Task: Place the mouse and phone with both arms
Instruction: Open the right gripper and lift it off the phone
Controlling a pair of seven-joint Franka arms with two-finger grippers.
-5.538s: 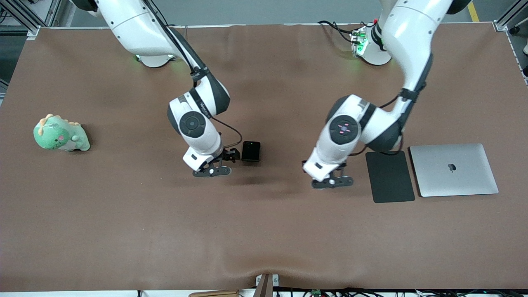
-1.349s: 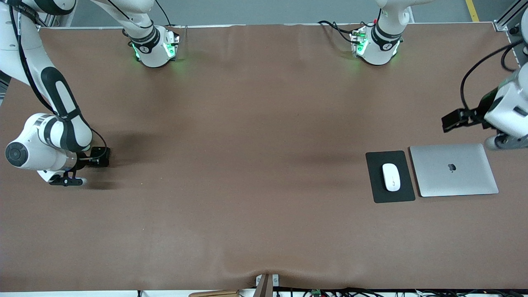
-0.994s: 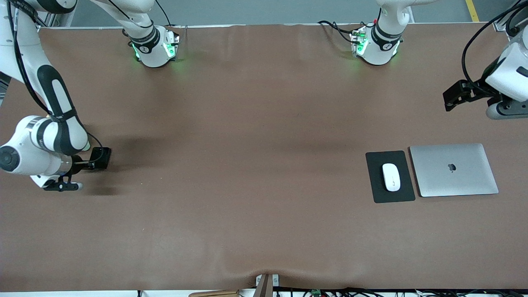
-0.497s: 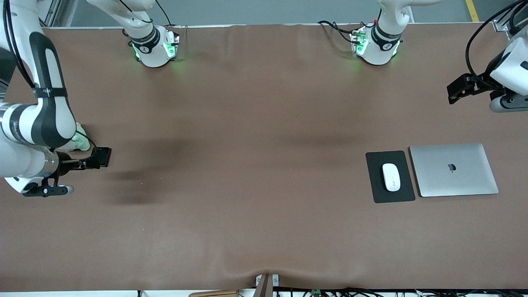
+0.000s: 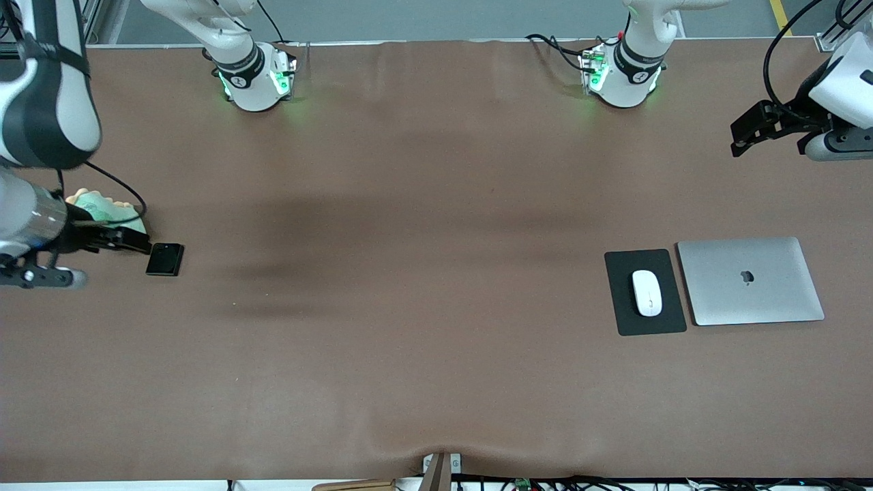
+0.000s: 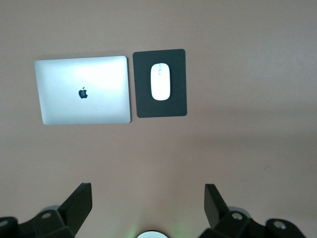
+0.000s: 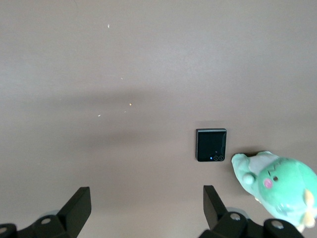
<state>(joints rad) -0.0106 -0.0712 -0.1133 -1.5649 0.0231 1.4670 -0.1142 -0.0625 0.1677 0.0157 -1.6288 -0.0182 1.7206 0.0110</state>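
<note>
The phone (image 5: 164, 259) lies flat on the brown surface (image 5: 409, 273) at the right arm's end, just beside a green plush dinosaur (image 7: 277, 186) and apart from it by a thin gap. The right hand (image 5: 112, 239) is up in the air over the plush toy, high above the phone and not touching it — its fingers (image 7: 79, 206) stand wide apart and hold nothing.

The mouse (image 5: 646, 292) rests on a black mat (image 5: 644, 320), with a closed silver laptop (image 5: 750, 281) just beside the mat toward the left arm's end. The left hand (image 5: 753, 129) hangs well apart from the mouse, over bare surface near the table's edge, with its fingers (image 6: 79, 203) spread and empty.

The laptop lid carries a dark apple logo (image 6: 82, 92). The phone's face shows some small marks along one edge — perhaps icons, too small to read.
</note>
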